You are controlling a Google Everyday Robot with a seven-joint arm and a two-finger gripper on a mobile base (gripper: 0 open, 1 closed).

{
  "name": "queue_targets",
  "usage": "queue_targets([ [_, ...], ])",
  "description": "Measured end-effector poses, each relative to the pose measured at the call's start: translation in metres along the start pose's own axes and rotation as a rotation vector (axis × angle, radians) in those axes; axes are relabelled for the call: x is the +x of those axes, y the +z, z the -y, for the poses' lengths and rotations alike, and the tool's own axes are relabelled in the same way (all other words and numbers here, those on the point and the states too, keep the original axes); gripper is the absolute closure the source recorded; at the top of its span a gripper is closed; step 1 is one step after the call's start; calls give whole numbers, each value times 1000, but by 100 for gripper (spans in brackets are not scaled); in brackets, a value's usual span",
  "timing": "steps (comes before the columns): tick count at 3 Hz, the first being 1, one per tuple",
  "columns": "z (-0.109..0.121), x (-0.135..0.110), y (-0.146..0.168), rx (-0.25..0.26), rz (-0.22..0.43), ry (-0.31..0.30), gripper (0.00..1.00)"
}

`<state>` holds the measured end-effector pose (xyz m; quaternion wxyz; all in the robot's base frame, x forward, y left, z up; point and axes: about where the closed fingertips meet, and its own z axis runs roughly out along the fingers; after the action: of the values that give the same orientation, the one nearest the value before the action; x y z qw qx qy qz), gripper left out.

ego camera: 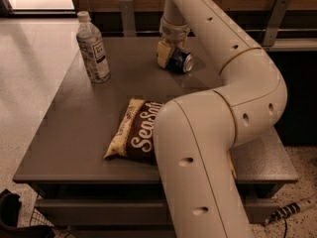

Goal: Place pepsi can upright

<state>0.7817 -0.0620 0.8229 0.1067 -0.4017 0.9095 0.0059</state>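
Grey bench (74, 128), far side at 12 o'clock: the pepsi can (180, 61) lies on its side, long axis running 10 to 4 o'clock. My gripper (167, 53) sits at its 10 o'clock end; whether it has closed, I cannot tell.

Tool (170, 57) at pepsi can (182, 62); bottle (93, 51) left; chip bag (132, 133) front.

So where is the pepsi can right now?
In the camera view the can lies on its side far back on the table, right of the bottle, with the gripper at it.
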Motion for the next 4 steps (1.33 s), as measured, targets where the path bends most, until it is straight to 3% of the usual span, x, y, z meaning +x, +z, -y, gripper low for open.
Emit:
queue_targets([
  [2, 2, -6, 4, 7, 16, -1, 99],
  [4, 3, -9, 4, 10, 23, -2, 100],
])
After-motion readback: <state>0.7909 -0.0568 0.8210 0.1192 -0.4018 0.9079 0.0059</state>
